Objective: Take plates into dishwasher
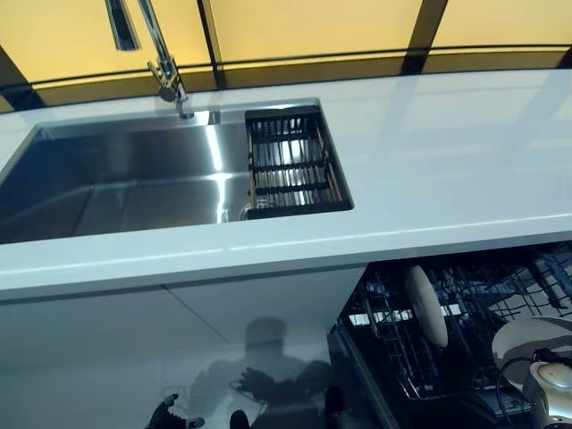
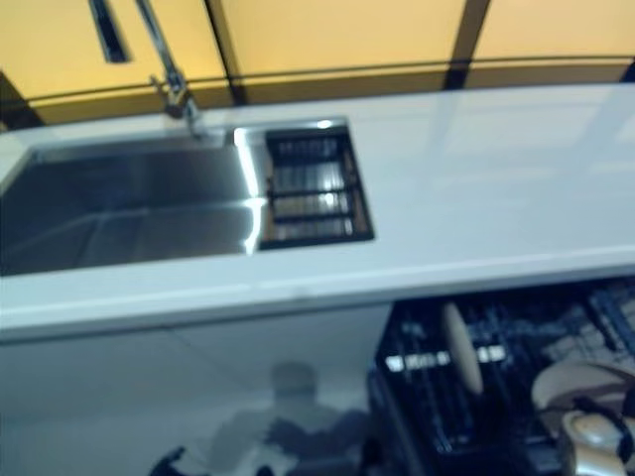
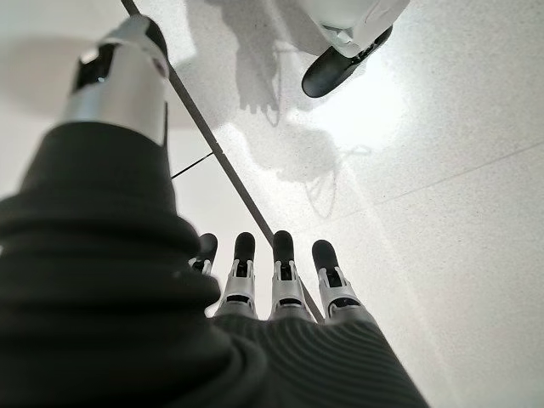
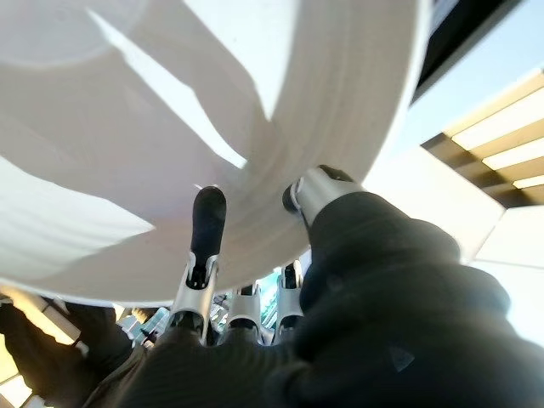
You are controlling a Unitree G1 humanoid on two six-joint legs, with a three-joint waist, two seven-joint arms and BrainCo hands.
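Note:
A white plate (image 1: 529, 338) hangs over the open dishwasher's lower rack (image 1: 399, 362) at the lower right, with my right hand (image 1: 552, 386) under its near edge. In the right wrist view that plate (image 4: 170, 127) fills most of the picture; a finger (image 4: 208, 223) lies against its underside and the thumb presses its rim, pinching it. A second white plate (image 1: 426, 306) stands upright on edge in the rack, to the left of the held one. My left hand (image 1: 170, 416) hangs low at the bottom left, fingers (image 3: 285, 255) straight over the floor, holding nothing.
A white counter (image 1: 447, 152) runs across above the dishwasher. A steel sink (image 1: 125, 179) is set into it at the left, with a dark wire drainer basket (image 1: 290, 161) at its right end and a faucet (image 1: 165, 71) behind. White cabinet fronts (image 1: 179, 340) lie below the sink.

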